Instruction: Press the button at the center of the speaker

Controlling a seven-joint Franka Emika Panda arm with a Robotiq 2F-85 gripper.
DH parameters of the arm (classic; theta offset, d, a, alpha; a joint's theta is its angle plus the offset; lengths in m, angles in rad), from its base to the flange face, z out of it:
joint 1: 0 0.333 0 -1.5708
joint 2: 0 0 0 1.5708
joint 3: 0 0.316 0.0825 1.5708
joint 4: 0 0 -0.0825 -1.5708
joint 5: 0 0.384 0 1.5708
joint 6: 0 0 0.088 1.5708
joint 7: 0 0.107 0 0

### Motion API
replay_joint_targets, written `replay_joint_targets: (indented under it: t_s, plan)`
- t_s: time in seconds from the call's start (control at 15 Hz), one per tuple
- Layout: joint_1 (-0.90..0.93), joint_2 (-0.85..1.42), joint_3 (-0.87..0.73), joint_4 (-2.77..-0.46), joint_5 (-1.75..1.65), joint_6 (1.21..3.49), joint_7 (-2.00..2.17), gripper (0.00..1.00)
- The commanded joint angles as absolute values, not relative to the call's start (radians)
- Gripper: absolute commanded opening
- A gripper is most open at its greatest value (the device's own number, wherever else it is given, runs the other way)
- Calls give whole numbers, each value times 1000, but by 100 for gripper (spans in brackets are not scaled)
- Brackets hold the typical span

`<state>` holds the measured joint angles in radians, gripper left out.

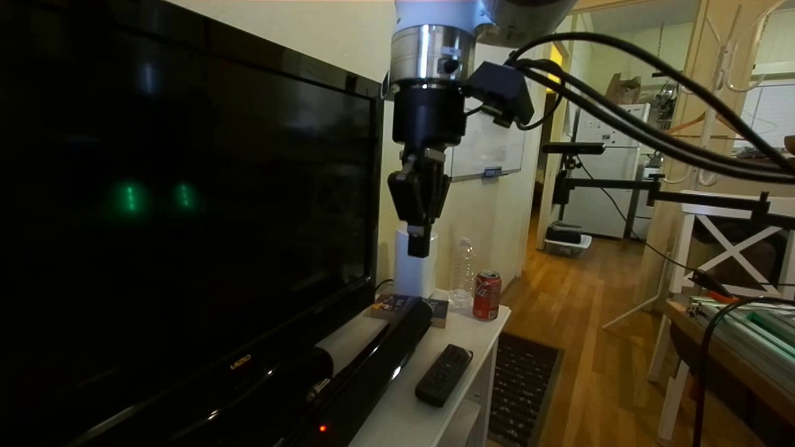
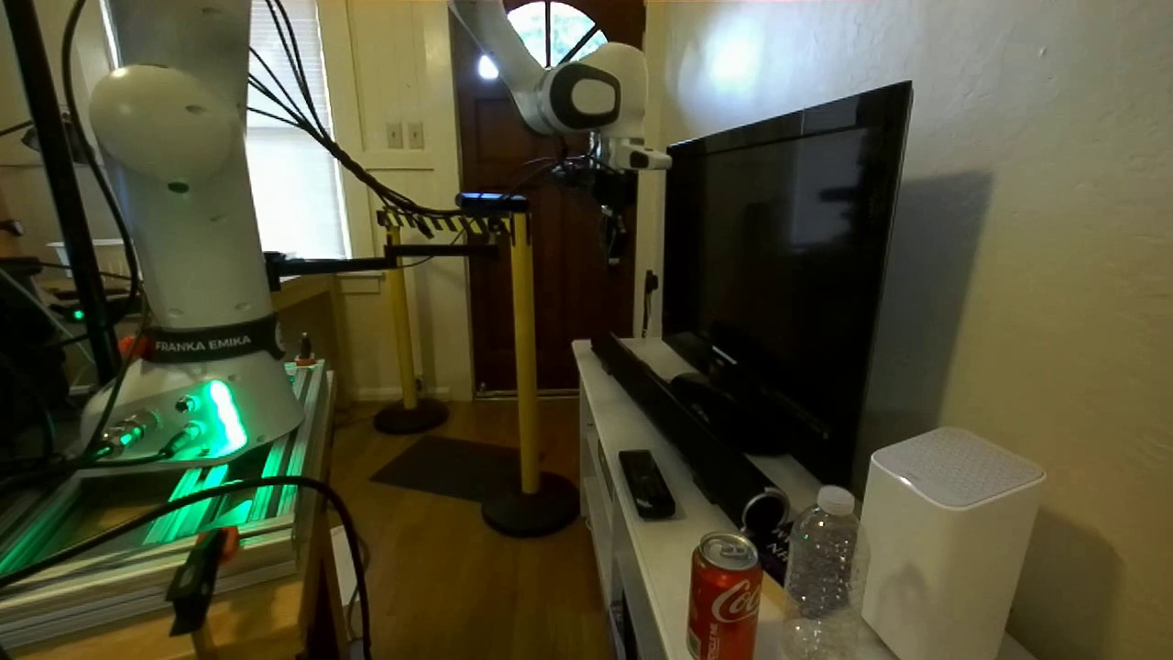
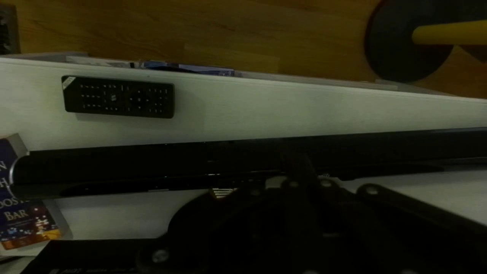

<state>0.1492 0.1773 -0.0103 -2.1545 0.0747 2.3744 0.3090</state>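
Observation:
The speaker is a long black soundbar [image 1: 379, 372] lying on a white cabinet in front of the television. It also shows in an exterior view [image 2: 683, 423] and runs across the wrist view [image 3: 125, 167]. Small pale marks [image 3: 212, 174] show near the middle of its length; I cannot make out the button itself, and my fingers cover part of that stretch. My gripper [image 1: 418, 245] points down, well above the soundbar and apart from it. It also shows in an exterior view [image 2: 612, 247]. Its fingertips [image 3: 298, 163] are together with nothing visible between them.
The television [image 2: 779, 257] stands right behind the soundbar. A remote [image 3: 118, 97] lies in front of it on the white cabinet [image 3: 304, 106]. A book [image 3: 23, 224], red can [image 2: 726, 591], clear bottle [image 2: 822, 568] and white mesh-topped box [image 2: 953, 541] stand at one end.

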Motion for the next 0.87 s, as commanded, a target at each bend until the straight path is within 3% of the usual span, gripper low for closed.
replay_joint_targets:
  t_s: [0.0, 0.27, 0.33, 0.8]
  plan:
    - [126, 90, 10, -2232, 61, 2354, 310, 26]
    - [119, 111, 17, -2213, 71, 2360, 311, 26]
    - [118, 109, 18, -2215, 71, 2360, 311, 1]
    - [115, 113, 20, -2215, 71, 2360, 311, 1]
